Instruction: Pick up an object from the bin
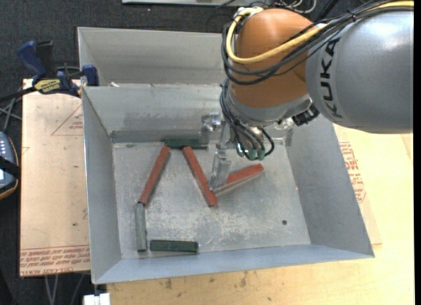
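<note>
A KUKA arm reaches into a grey bin (99,165) from the right, its gripper (220,173) low over the floor near the bin's middle. The gripper's tip stands at the left end of a red bar (242,175). This bar lies almost level across the view, its long axis running from its raised right end down to the left. That lower left end touches or nearly touches the foot of a middle red bar (199,176), which slants from upper left to lower right, so the two form a V.

Whether the gripper is open or closed cannot be told, and nothing is seen in its hold.

A third red bar (153,175) leans the other way further left. A dark green bar (184,143) lies level by the back wall. A grey bar (140,228) and another green bar (174,246) form a corner at front left.
</note>
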Controlling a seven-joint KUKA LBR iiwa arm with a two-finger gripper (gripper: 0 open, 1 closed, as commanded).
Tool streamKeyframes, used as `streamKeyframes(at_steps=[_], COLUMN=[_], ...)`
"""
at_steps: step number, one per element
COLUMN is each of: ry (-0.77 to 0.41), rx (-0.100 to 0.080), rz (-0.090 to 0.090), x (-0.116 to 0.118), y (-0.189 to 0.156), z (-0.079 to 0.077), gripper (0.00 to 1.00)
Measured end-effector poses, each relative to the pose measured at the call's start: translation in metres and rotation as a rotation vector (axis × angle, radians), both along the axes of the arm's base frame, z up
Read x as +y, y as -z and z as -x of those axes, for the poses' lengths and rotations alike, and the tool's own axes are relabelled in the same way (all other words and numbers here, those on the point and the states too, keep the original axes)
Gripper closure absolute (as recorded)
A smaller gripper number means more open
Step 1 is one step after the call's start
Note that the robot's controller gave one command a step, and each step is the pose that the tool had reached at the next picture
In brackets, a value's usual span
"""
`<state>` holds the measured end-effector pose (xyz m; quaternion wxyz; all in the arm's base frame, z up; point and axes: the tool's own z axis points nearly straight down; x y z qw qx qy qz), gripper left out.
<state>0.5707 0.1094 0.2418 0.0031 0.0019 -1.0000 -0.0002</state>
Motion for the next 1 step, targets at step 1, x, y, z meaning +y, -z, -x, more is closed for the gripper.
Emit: streamKeyframes(at_steps=[1], ry=[0.003], rx=[-0.007], rz=[-0.001], x=[-0.0006], y=[-0.0040], z=[-0.0015], gripper=[0.00])
